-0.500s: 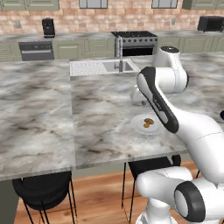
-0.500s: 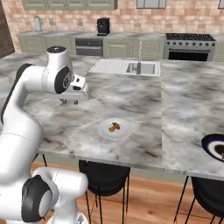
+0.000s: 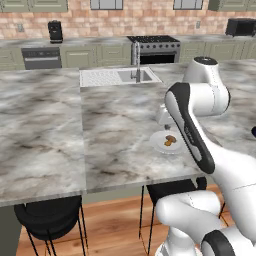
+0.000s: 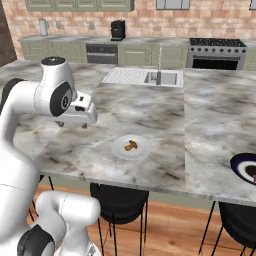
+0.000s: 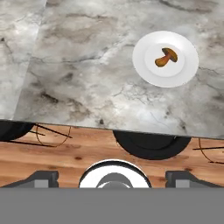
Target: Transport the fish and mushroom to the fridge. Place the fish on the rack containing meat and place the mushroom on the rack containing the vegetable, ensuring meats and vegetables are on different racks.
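A: Where is the mushroom (image 5: 166, 57) lying now?

B: It is lying on the white plate (image 5: 146, 65), a little off the middle. The plate is sitting on the grey marble desk (image 4: 150, 115), near the edge that is facing the robot, with a black stool (image 5: 151, 146) under that edge.

A: Which way is the mushroom pointing?

B: In the hand view its long axis is running on a diagonal: the dark brown cap is at the upper right end and the orange stem is pointing to the lower left. In the right base view I am seeing the mushroom (image 4: 131, 145) as a small brown lump, and in the left base view the mushroom (image 3: 170, 141) is partly beside the arm.

A: And the end effector (image 5: 113, 178)?

B: Its two dark fingers (image 5: 43, 178) are standing wide apart, with nothing between them. The end effector (image 4: 72, 124) is hovering above the desk, to the left of the plate in the right base view, well apart from it.

A: Anything else on the desk?

B: A dark bowl (image 4: 245, 167) is sitting at the right edge, and a sink (image 4: 145, 76) with a tap is set in at the far side.
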### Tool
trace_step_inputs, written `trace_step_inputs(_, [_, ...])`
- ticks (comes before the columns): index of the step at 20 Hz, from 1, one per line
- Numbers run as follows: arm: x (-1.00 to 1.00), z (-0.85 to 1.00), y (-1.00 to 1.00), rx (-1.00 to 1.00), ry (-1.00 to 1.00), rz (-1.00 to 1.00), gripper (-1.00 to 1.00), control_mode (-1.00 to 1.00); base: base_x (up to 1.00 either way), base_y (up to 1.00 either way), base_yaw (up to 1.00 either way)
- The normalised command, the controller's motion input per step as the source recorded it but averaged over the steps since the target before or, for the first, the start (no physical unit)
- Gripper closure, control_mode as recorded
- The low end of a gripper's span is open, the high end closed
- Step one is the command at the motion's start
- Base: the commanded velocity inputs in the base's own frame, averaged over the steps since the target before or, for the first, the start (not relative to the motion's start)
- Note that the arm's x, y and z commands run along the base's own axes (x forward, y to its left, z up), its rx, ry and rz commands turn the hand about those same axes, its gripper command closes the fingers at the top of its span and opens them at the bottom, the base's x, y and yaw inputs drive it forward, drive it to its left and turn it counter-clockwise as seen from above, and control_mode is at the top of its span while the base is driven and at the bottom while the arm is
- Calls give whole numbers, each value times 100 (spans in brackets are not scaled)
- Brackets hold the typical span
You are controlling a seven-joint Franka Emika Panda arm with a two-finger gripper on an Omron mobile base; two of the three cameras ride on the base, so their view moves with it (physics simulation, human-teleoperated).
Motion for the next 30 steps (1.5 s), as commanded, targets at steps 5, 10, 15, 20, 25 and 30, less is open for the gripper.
trace_step_inputs(5, [-42,-21,-19,0,-1,-13,-100,-100,0,0,0])
trace_step_inputs(10, [-2,-40,-22,0,2,-13,-100,-100,0,0,0])
trace_step_inputs(15, [10,-22,-38,0,0,-15,-100,-100,0,0,0])
trace_step_inputs(20, [28,-17,-41,0,0,-11,-100,-100,0,0,0])
trace_step_inputs(25, [54,-28,-25,0,0,-5,-100,-100,0,0,0])
trace_step_inputs(30, [64,-35,-15,0,-1,-2,-100,-100,0,0,0])
